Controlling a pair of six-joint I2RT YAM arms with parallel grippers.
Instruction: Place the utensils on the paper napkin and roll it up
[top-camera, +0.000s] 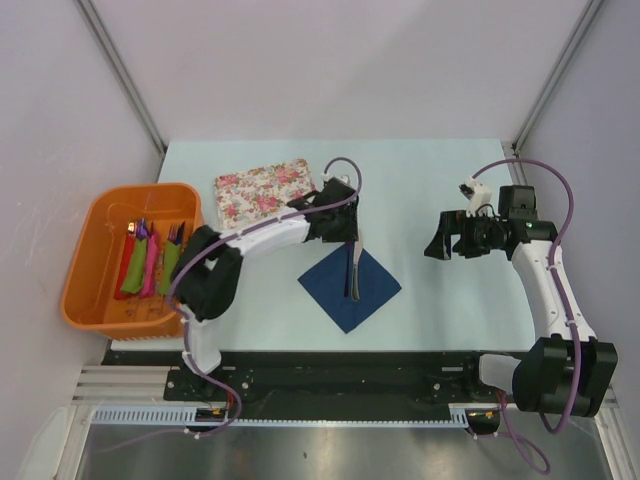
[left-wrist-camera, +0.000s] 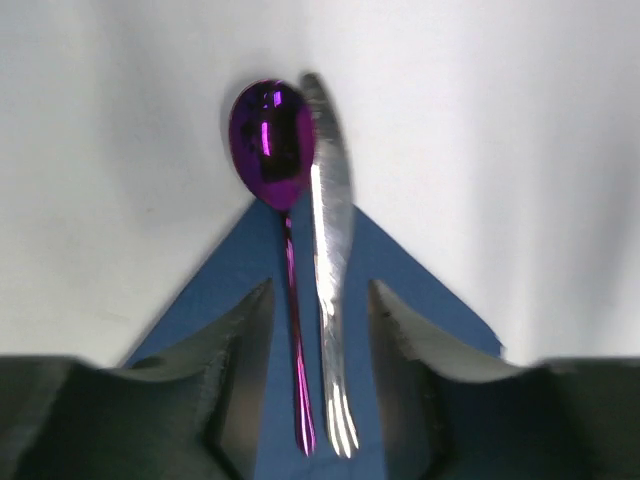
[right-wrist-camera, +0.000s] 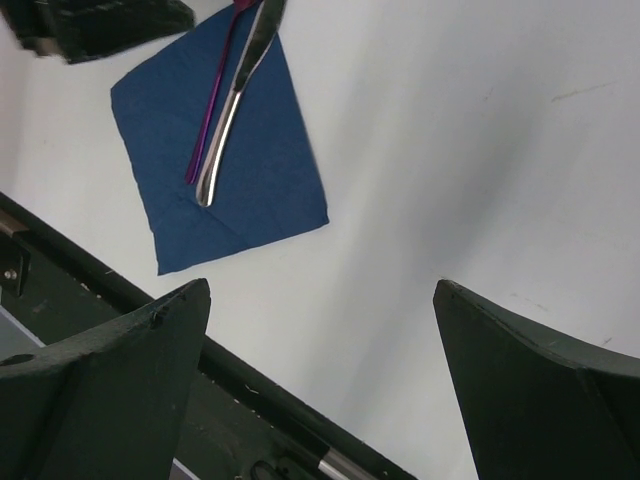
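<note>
The navy paper napkin (top-camera: 362, 295) lies as a diamond on the table in front of the left arm. A purple spoon (left-wrist-camera: 270, 140) and a silver knife (left-wrist-camera: 330, 215) lie side by side on it, their heads past its far corner on the bare table. My left gripper (top-camera: 343, 232) is open above them, one finger on each side (left-wrist-camera: 320, 297), holding nothing. My right gripper (top-camera: 438, 244) is open and empty, raised off to the right of the napkin. Its wrist view (right-wrist-camera: 322, 287) shows the napkin (right-wrist-camera: 265, 170), the spoon (right-wrist-camera: 209, 112) and the knife (right-wrist-camera: 236, 100).
An orange basket (top-camera: 100, 215) at the left holds red, pink and green rolled napkins (top-camera: 148, 265). A floral tray (top-camera: 265, 190) lies at the back behind the left arm. The table's dark front rail (right-wrist-camera: 120, 300) runs close to the napkin's near corner.
</note>
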